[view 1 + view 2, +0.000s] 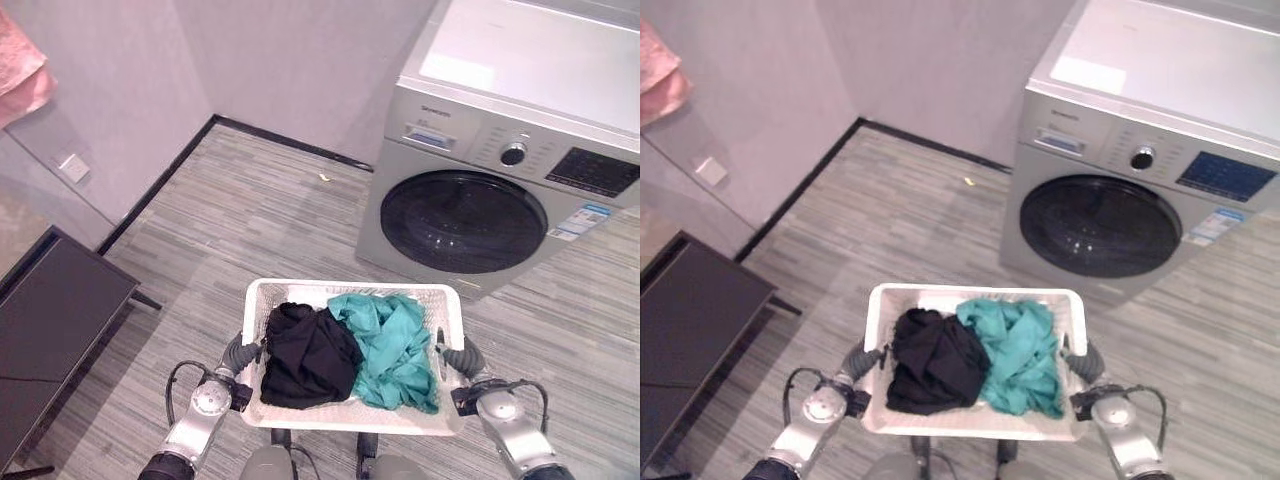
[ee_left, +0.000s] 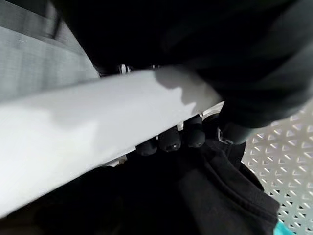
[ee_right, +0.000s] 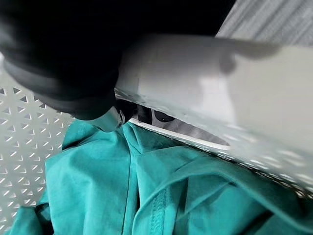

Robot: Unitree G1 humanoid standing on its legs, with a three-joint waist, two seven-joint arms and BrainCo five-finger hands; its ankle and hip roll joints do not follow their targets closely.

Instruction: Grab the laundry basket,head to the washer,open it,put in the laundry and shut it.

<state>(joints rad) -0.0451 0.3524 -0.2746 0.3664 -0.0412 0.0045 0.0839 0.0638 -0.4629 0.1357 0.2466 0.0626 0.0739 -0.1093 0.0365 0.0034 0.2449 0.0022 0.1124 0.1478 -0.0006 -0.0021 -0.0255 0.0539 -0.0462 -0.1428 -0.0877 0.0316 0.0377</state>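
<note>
Left hand (image 1: 241, 352): largely concealed behind the rim of the white laundry basket (image 1: 352, 292); in its wrist view only dark fingers (image 2: 170, 141) curl under the rim.

Right hand (image 1: 462, 357): likewise masked by the opposite rim; fingers (image 3: 163, 116) partly hidden through the handle slot.

Basket floor: covered by the black garment (image 1: 307, 354) and teal garment (image 1: 392, 345).

Washer (image 1: 500, 150): top and right side cut off by the picture's edge; panel print too small to read.

Dark tabletop (image 1: 50, 320) and pink cloth (image 1: 20, 70): both cut off at left.
</note>
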